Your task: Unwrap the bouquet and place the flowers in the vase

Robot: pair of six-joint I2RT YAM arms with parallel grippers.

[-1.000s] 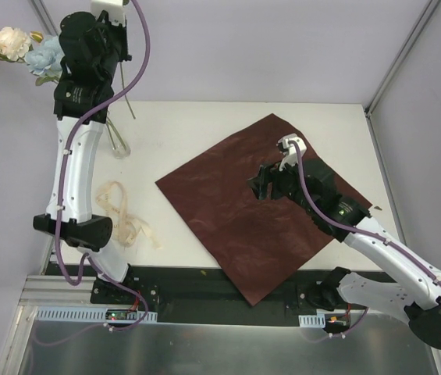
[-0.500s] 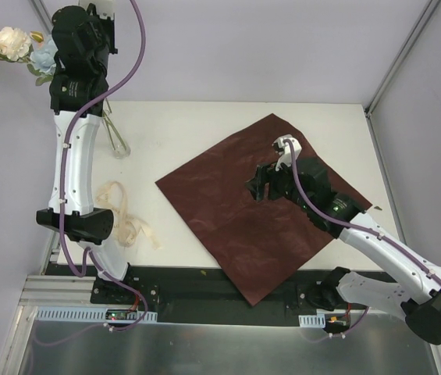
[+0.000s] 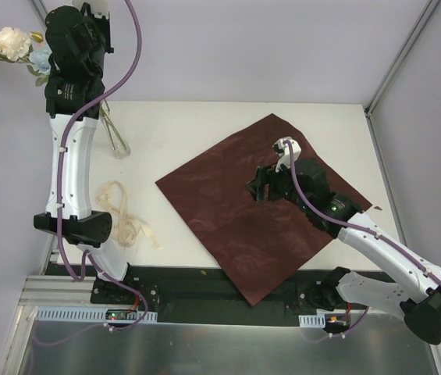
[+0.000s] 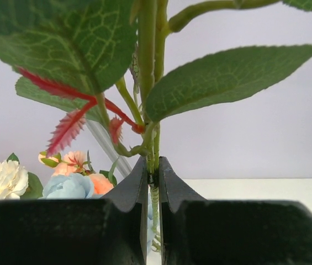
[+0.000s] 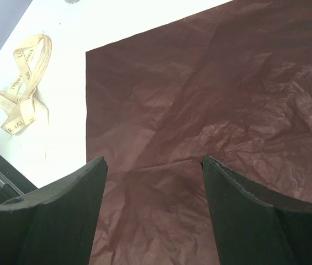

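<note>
Stems of the flowers (image 4: 147, 66) are clamped between the left fingers (image 4: 128, 221), which press together with only the thin green stalks in the gap. Broad green leaves fill the upper part of the left wrist view, and cream, blue and pink blooms show at its lower left.

From above, the blooms (image 3: 13, 43) sit at the upper left of the frame, past the table (image 3: 173, 125) edge and against the wall, with the left arm raised beside them. The vase (image 3: 118, 142) stands upright on the table just right of that arm. Green stalks slant down toward it, but whether their ends are inside the neck cannot be told.

The dark red wrapping paper (image 3: 228, 219) lies spread flat at centre right. The right fingers (image 3: 257, 187) hang over it, wide apart and holding nothing. A cream ribbon (image 3: 122, 215) lies loose on the table, left of the paper and apart from it.
</note>
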